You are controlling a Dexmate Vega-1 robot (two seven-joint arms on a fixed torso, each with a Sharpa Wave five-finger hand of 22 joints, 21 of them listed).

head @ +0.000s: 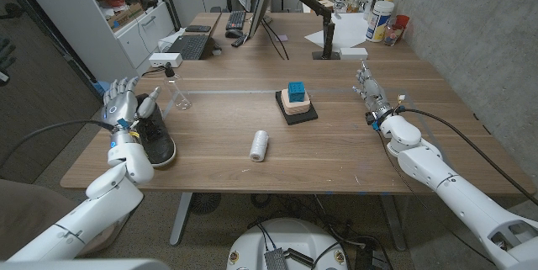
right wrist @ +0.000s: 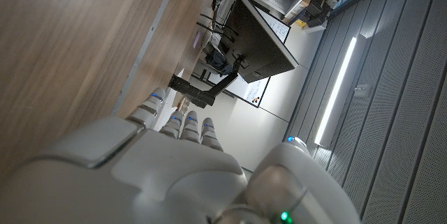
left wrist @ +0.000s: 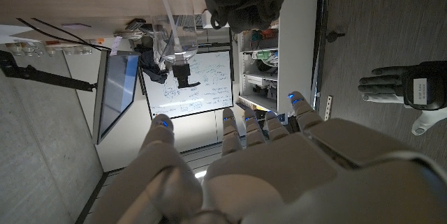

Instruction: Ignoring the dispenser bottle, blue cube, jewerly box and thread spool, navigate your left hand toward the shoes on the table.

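The left hand (head: 120,100), fingers apart and empty, hovers just beside the shoes (head: 155,135), far nearer than the right hand (head: 371,93).

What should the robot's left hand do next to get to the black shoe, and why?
Probably just ease a little to its right and down. The left hand is open, holding nothing, and hovers right beside the black shoe near the table's left edge, so only a short nudge seems left. Whether it already touches is unclear.

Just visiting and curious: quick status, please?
Both hands open: left hand beside black shoe, right hand idle. Nothing between left hand and shoe.
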